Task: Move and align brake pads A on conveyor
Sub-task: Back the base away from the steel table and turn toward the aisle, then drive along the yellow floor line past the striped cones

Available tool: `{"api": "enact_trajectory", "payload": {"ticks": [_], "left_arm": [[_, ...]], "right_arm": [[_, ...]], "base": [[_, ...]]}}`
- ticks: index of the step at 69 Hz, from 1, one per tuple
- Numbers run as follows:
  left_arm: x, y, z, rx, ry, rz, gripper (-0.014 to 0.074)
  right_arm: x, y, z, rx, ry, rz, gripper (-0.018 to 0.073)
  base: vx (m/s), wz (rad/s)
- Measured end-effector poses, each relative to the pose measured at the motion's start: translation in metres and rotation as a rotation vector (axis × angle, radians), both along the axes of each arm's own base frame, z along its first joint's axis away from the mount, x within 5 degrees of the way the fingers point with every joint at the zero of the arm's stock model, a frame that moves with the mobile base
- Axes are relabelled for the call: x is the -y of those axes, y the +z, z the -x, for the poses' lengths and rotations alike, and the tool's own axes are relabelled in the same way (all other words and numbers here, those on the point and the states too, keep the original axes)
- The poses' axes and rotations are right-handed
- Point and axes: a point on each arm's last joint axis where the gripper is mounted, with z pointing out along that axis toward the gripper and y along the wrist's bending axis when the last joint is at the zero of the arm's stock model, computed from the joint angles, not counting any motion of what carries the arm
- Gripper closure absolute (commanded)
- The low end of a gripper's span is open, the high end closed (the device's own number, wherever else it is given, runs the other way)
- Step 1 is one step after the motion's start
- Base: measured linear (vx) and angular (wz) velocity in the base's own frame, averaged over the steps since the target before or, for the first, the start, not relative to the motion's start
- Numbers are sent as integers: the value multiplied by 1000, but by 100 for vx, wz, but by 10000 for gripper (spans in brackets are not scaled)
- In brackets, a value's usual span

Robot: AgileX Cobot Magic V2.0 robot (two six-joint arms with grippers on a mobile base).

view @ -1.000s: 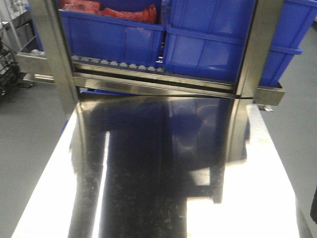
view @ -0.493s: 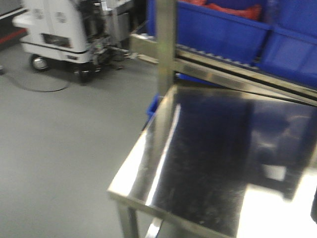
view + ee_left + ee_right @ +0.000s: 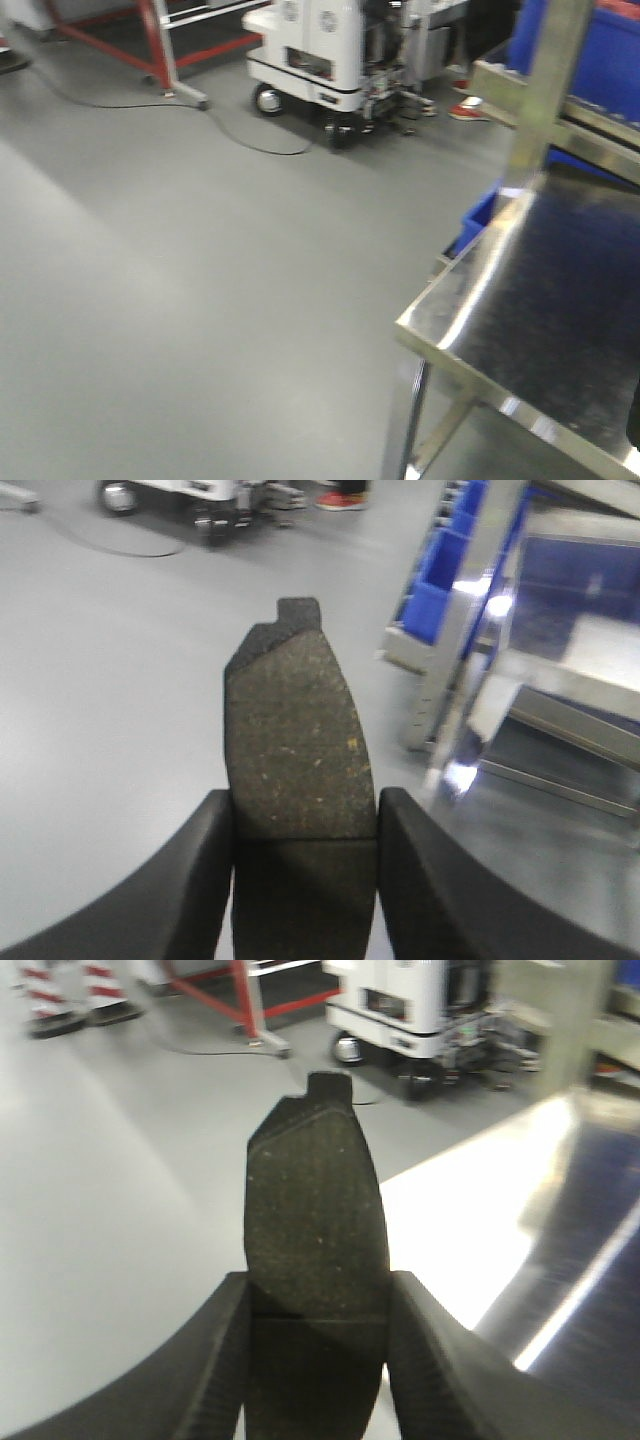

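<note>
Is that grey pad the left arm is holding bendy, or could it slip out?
Probably stiff: the brake pad sticks straight out past the left end effector without drooping. Its grainy face looks rough, so it likely won't slip easily. Being flat, it shouldn't roll if set down.

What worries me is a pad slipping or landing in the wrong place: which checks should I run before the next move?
1. Grip of the left tool on the left brake pad: ok, pad sits between both fingers.
2. Grip of the right tool on the right brake pad: ok, held the same way.
3. Pads straight in the grip: ok, each points forward along the fingers, tabbed end out.
4. Conveyor in sight: only partly, the front view shows a bit of the roller rack with blue bins behind the steel table.
5. Floor ahead free: cannot tell; a white machine and a cable lie there.
</note>
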Motion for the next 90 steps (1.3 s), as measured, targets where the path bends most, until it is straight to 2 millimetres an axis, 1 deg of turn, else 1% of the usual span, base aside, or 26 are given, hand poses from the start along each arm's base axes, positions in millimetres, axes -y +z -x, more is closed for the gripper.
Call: {"api": "enact_trajectory", "payload": {"ticks": [30,65,76,90], "left_arm": [[0,0,0,0,0,0,603],[0,0,0,-2,0,-1,603],[0,0,0,-2,1,-1,603],[0,0,1,0,1,0,603]], "right_arm": [[0,-1,0,-3,0,0,564],[0,-1,0,-3,0,-1,564],[0,-1,0,-3,0,-1,564],[0,-1,0,-3,0,-1,564]], "base": [[-16,74],[-8,88],[-1,59],[7,34]]}}
